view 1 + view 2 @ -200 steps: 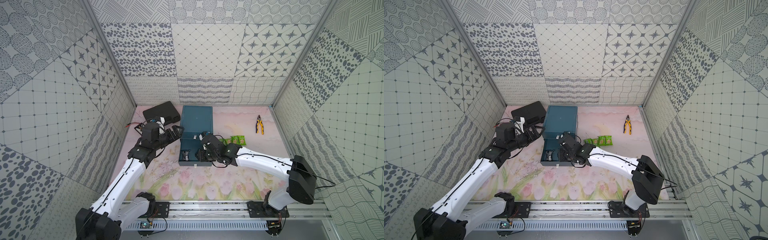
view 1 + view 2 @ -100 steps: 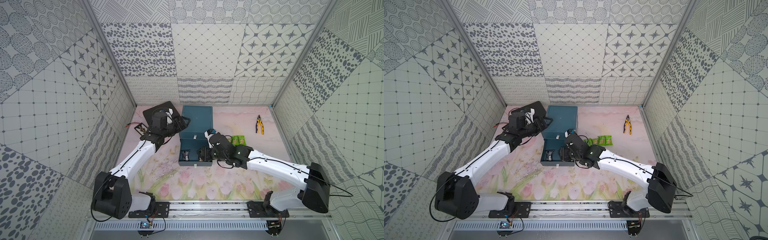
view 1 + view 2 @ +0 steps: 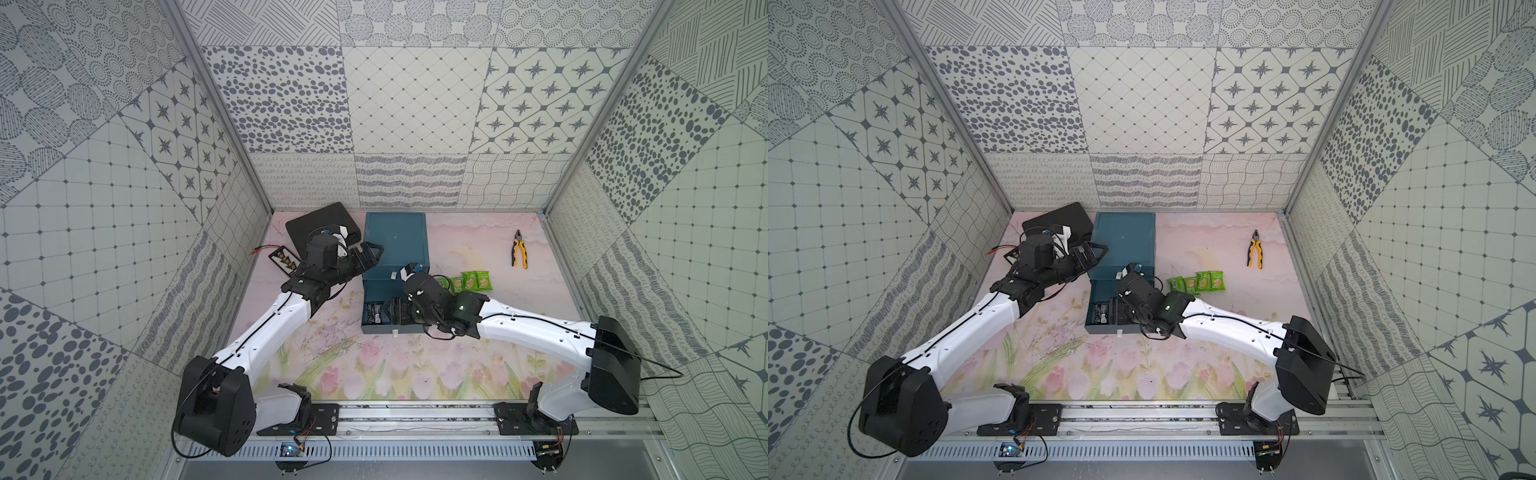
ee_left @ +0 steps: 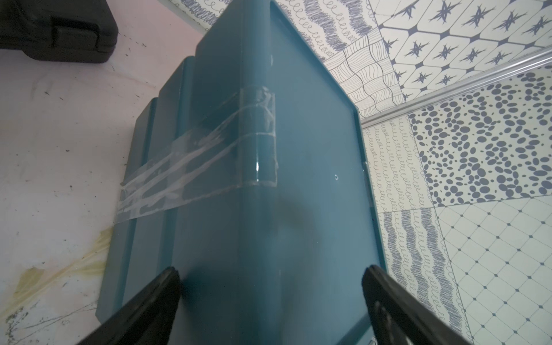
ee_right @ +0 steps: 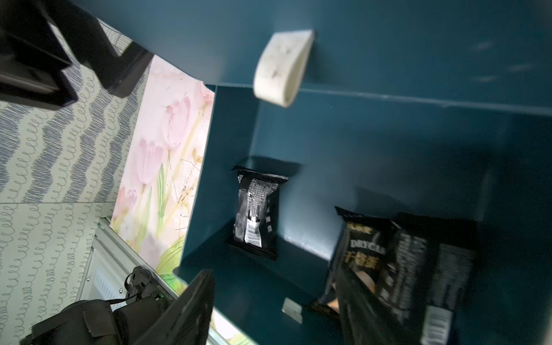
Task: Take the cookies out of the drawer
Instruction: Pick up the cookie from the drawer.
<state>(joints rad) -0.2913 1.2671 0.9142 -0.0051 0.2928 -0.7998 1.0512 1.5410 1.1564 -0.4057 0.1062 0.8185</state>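
Some cookies [image 5: 373, 254] blurred, right claw [image 5: 268, 304] cropped

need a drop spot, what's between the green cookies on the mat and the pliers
Bare mat only, in both top views, between the green cookies and the pliers.

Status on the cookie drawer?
Left gripper open at cabinet top. Right gripper part open above drawer. Black packets in drawer, green packets out beside it. Nothing blocking.
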